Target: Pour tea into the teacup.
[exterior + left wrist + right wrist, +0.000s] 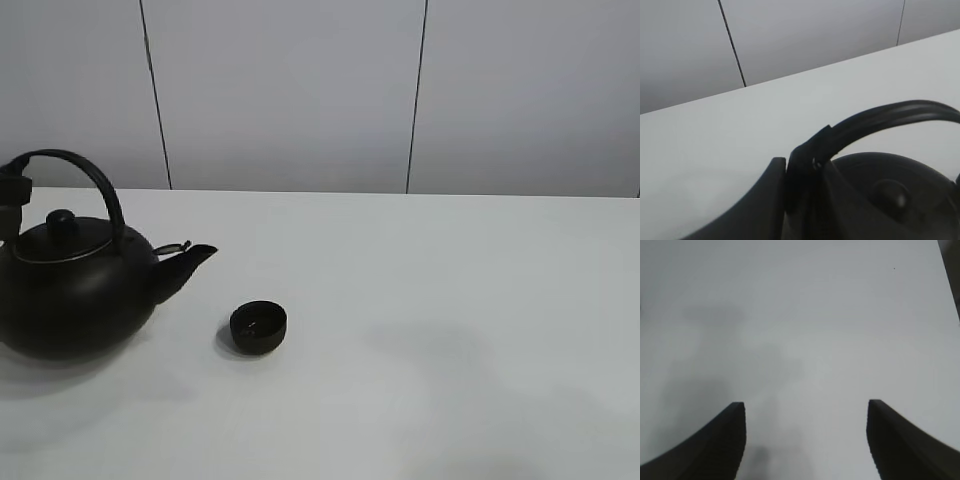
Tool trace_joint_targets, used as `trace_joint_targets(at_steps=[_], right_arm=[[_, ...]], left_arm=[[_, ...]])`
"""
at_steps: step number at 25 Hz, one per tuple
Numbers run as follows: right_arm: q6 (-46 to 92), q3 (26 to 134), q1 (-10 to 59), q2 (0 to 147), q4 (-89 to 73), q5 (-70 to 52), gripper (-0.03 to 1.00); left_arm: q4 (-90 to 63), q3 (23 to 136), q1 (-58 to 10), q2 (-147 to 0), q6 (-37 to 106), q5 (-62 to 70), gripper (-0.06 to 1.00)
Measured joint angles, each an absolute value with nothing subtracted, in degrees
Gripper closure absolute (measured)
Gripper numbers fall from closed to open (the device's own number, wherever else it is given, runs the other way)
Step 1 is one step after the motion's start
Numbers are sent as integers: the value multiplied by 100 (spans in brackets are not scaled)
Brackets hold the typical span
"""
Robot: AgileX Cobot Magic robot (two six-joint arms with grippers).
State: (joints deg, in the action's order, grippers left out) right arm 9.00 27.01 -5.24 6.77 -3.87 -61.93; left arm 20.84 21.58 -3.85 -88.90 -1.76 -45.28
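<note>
Left gripper clamping kettle handle, teacup nearby

Exterior camera: high, facing wall across white desk; kettle at left edge. Left wrist camera: very close on kettle handle, same wall beyond, blurred knob perhaps lid. Right wrist camera: looks down onto desk past right end effector.
</note>
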Motion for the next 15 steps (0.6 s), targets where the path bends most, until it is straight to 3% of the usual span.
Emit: trace_joint_targets(at_steps=[15], right_arm=[[900,2701,-524,677,-387,-6198,49]], left_arm=[[1950,2566,-1254,-8854,-38,-4320,81]])
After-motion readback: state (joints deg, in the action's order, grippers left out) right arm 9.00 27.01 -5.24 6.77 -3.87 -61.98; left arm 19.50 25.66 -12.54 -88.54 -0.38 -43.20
